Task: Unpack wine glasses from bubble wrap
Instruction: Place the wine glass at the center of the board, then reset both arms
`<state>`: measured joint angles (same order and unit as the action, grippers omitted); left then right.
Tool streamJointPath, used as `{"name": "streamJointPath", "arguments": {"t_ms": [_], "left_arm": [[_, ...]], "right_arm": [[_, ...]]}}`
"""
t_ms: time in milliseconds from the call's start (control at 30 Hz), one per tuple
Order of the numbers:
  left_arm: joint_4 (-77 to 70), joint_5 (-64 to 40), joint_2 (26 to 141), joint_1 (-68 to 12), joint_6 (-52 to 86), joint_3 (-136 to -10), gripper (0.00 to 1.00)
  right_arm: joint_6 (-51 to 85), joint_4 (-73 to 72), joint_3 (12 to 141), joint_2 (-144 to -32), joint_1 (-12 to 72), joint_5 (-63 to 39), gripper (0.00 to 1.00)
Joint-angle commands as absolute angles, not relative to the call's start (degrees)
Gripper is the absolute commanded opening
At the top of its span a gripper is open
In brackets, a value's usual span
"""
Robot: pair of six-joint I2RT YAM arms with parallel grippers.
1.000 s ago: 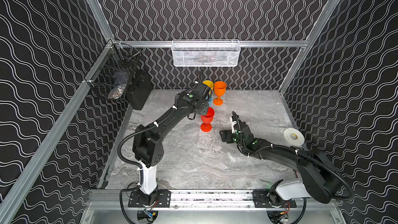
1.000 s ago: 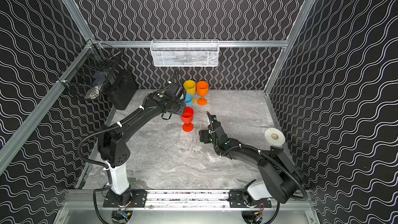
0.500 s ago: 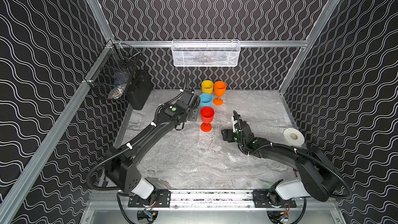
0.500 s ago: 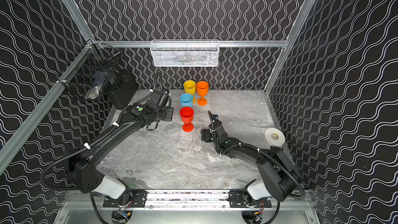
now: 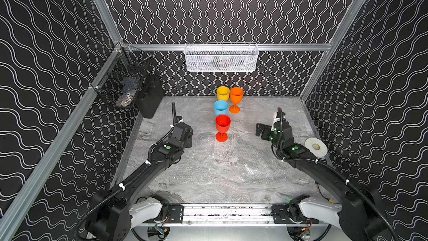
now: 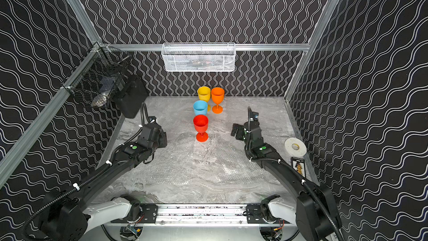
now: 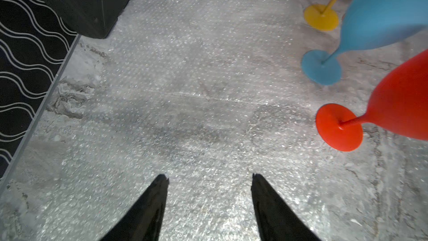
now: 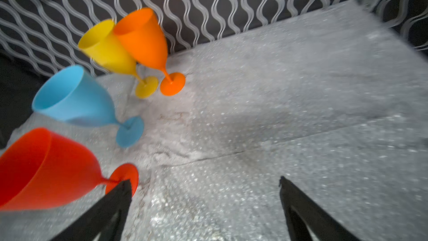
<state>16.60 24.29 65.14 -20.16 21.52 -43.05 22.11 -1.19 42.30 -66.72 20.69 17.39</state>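
Observation:
Four wine glasses stand upright and bare in both top views: red (image 5: 222,124) nearest, light blue (image 5: 220,108) behind it, yellow (image 5: 222,93) and orange (image 5: 236,95) at the back wall. The bubble wrap (image 5: 231,168) lies flat over the table as whitish sheeting. My left gripper (image 7: 209,177) hovers open over the wrap to the left of the glasses, with nothing between its fingers. My right gripper (image 5: 260,130) is to the right of the red glass (image 8: 53,168), open wide and empty; one fingertip overlaps the red foot in the right wrist view.
A white mesh basket (image 5: 221,57) hangs on the back rail and a black wire basket (image 5: 120,84) on the left rail. A black case (image 5: 149,99) leans in the back left corner. A white tape roll (image 5: 315,147) lies at the right edge.
My left arm has drawn back from the glasses toward the left front, its jaws widening. My right gripper has moved right, away from the red glass, and opened further.

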Motion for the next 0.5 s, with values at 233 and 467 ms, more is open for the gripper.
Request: {"name": "streamJointPath", "arguments": {"t_ms": [233,467], "left_arm": [[5.85,28.76,62.97,-9.95,23.07,-35.33,0.95],[-7.87,29.17,68.44,-1.94,18.93,-29.24,0.99]], "right_arm": [[25.79,5.44,45.26,-68.88,8.57,35.57,1.00],[24.97,-6.99,37.38,-75.01,-0.58,34.87,1.00]]}}
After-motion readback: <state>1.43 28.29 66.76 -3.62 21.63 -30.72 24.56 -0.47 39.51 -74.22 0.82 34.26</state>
